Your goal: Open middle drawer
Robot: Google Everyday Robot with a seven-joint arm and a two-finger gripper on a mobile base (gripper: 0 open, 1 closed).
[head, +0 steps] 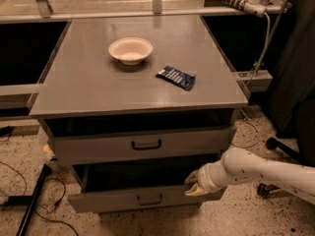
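A grey cabinet fills the middle of the frame. On its flat top, a cream bowl sits upright toward the upper middle. A dark blue packet lies flat just to the lower right of the bowl, apart from it.

Below the top, the top drawer stands a little way out, with a dark gap above its front. A small black bar handle sits at the middle of that front.

The middle drawer is in the lower middle of the frame. It stands further out than the drawer above, so its dark inside shows between the 2 fronts. Its own black handle is at the middle of its front.

A white arm comes in from the right edge, sloping slightly upward toward the left. The gripper is at the right end of the middle drawer's front, level with its top edge. Its 2 tan fingertips stand apart, 1 above the other, with a gap between them. I cannot tell whether they press on the drawer front.

A speckled floor shows along the bottom, and black cables trail over it at the lower left. A power strip lies at the upper right, with a white cable hanging down from it
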